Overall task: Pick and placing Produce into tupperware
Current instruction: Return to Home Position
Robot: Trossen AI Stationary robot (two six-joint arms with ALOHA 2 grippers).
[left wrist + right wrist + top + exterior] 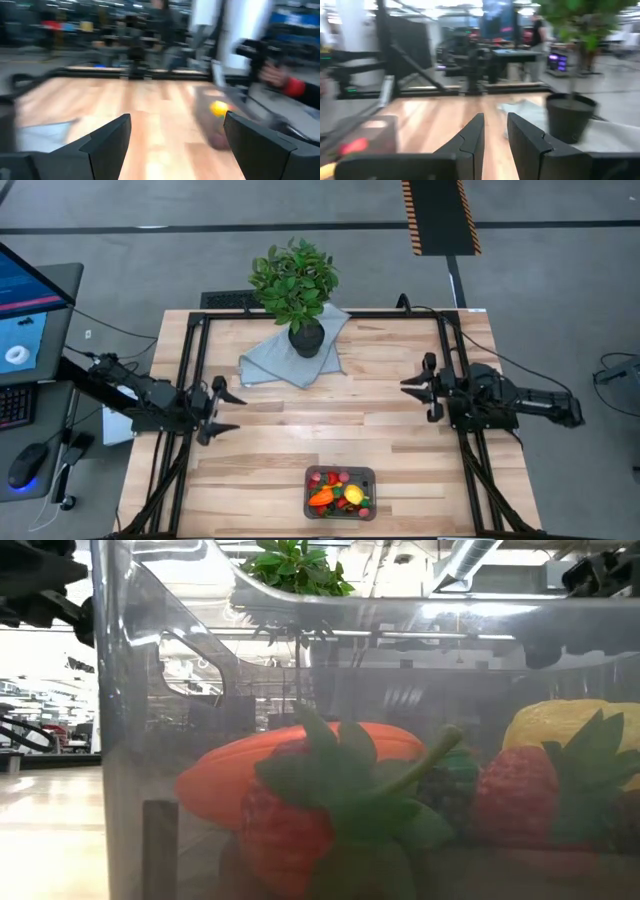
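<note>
The clear tupperware point(309, 480) stands near the table's near edge, right in front of the low view point(140, 690). Inside it lies the produce: an orange carrot point(321, 498) point(290, 755), a yellow lemon point(353, 495) point(555, 725) and red strawberries point(285, 830). My left gripper point(238, 413) point(177, 135) hangs open at the table's left side, level, with nothing between its fingers. My right gripper point(415, 398) point(495, 130) hangs at the right side, level, its fingers a narrow gap apart and holding nothing. Both are well away from the tupperware.
A leafy green plant point(293, 280) in a black pot point(306, 340) stands on a light blue-grey cloth point(285, 362) at the table's far middle. A black frame point(320, 314) runs around the table. Beyond the table, a person's hand with a red sleeve point(292, 86) shows.
</note>
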